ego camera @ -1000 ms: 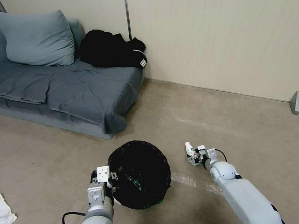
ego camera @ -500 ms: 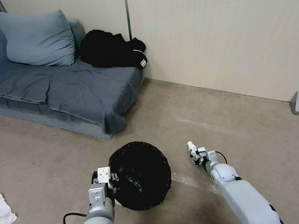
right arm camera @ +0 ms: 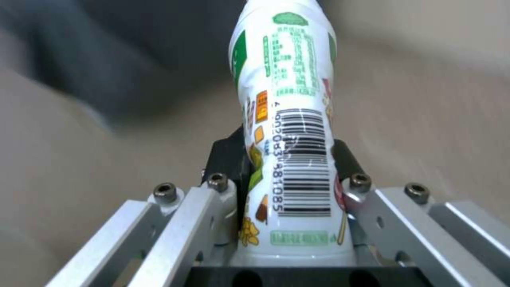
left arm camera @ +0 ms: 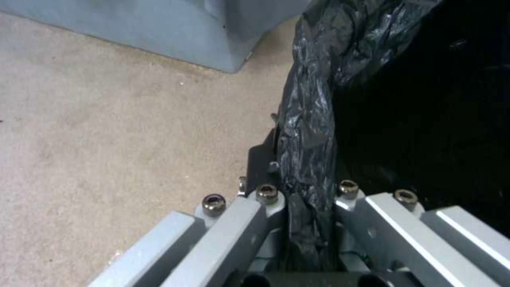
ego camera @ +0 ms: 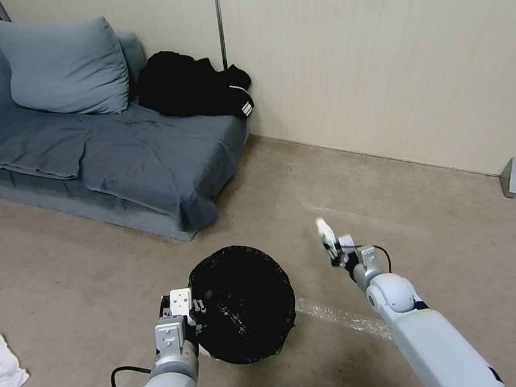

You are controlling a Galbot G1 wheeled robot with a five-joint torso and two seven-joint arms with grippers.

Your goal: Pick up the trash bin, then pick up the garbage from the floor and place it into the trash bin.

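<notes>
Sofa [ego camera: 117, 163] behind trash bin [ego camera: 243, 303]

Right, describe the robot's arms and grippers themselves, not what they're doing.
Both arms are glossy white-grey with rounded joints. The left gripper has a white square block, a black cable looping near it; the right gripper has a thin black cable too. Close up, silver metal finger links, hex bolts, black pads.

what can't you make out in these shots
- Inside of the trash bin: head view, black liner too dark to show contents.
- Bin's wall: left wrist view, liner bunched in the left end effector covers it.
- Bottle cap: right wrist view, cut off at the edge; background blurred behind the right end effector.
</notes>
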